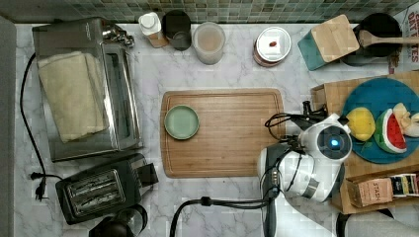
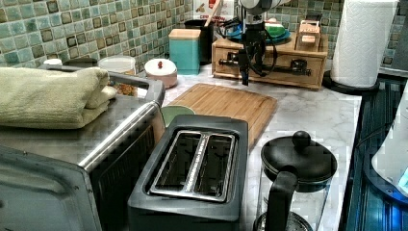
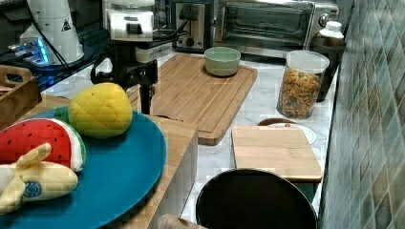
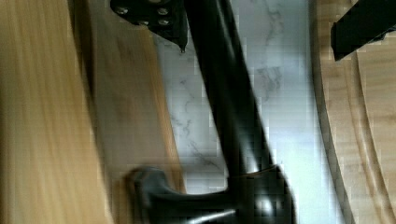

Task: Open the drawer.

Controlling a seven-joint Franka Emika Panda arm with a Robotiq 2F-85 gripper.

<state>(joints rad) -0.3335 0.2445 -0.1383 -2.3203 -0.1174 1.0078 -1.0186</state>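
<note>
The drawer (image 2: 272, 78) is the light-wood front of a low wooden unit at the back of the left view, with a long black bar handle (image 2: 281, 68) across it. My gripper (image 2: 245, 72) hangs straight down in front of the handle's middle part in the left view. In the wrist view the handle (image 4: 224, 102) runs between my two fingertips (image 4: 154, 18), and the gripper (image 4: 257, 28) is open around it without clamping. The drawer's wooden front (image 4: 126, 116) lies just behind the bar. In the top view, the arm (image 1: 326, 143) covers the gripper.
A brown cutting board (image 1: 222, 131) with a green bowl (image 1: 181, 122) lies beside the drawer front. A teal plate (image 3: 114, 176) of toy fruit sits on the unit. A teal box (image 2: 184, 49), a paper towel roll (image 2: 363, 41), a toaster (image 2: 192, 168) and a toaster oven (image 1: 84, 84) stand around.
</note>
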